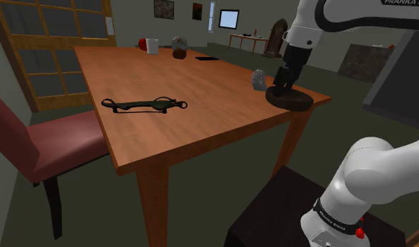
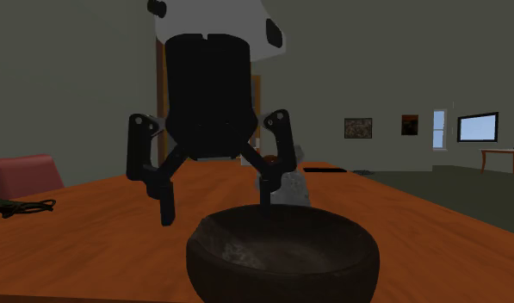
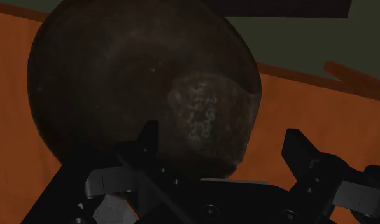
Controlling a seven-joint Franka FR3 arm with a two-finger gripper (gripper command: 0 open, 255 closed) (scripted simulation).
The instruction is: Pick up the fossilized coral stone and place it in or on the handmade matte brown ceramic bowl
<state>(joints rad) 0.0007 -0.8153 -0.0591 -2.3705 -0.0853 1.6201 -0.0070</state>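
At the shoulder view's far left a dark red upholstered chair [image 1: 39, 140] sits pulled up to the orange-brown wooden table [image 1: 201, 119]. On the tabletop nearby lies a thin dark tangle of straps or wire [image 1: 144, 105]. Along the far edge stand a white mug [image 1: 152, 45] with something red just behind it, a brown jar [image 1: 179, 48], and a flat black slab [image 1: 206, 58].

Further right, near the table's corner, a small grey lumpy object [image 1: 258, 79] stands just beside the matte dark brown ceramic bowl [image 1: 299, 102].

The white arm [image 1: 320, 21] comes in from the top right, its wrist bent so the hand points almost straight down. The black end effector [image 1: 283, 85] hangs directly over the bowl.

The second exterior view looks across the bowl [image 2: 281, 280], and there the end effector [image 2: 216, 209] is plainly open. Its two fingers are spread wide, with the tips low over the far rim and nothing between them.

In the wrist view, a mottled pale patch marks the bowl's inner wall beneath the parted end effector [image 3: 225, 143]. The same pale patch [image 2: 238, 250] shows on the bowl's inside in the second exterior view.

At the shoulder view's lower right, the arm's base sits on its dark box stand [image 1: 278, 210].
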